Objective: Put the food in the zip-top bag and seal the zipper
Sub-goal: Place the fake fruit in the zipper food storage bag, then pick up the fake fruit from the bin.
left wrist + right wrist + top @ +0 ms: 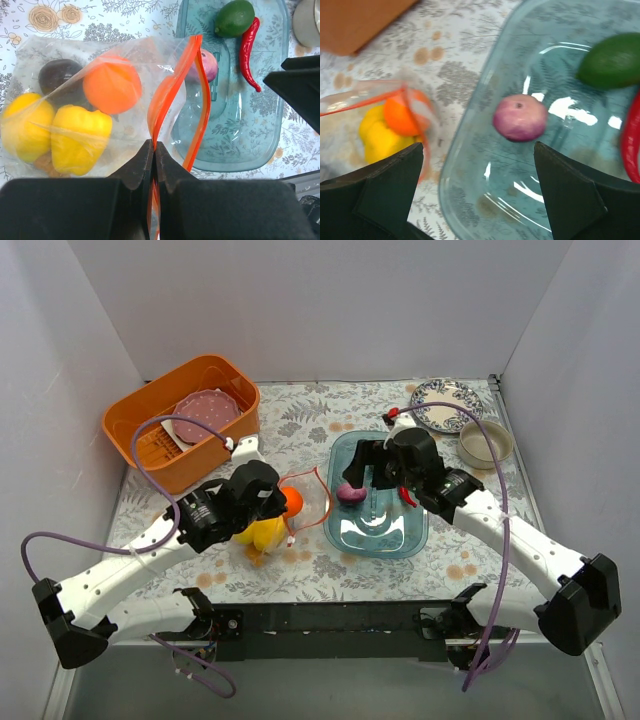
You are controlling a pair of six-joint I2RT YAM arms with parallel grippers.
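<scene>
The zip-top bag lies left of the clear blue tray, mouth toward the tray. It holds an orange, a yellow pepper, a lemon and a dark round one. My left gripper is shut on the orange-red zipper, whose two strips stand apart ahead of it. In the tray lie a purple onion, a green round one and a red chili. My right gripper is open and empty high above the tray, the onion ahead of it.
An orange basket holding a pink plate stands at the back left. A patterned plate and a beige bowl are at the back right. White walls close in the table on three sides.
</scene>
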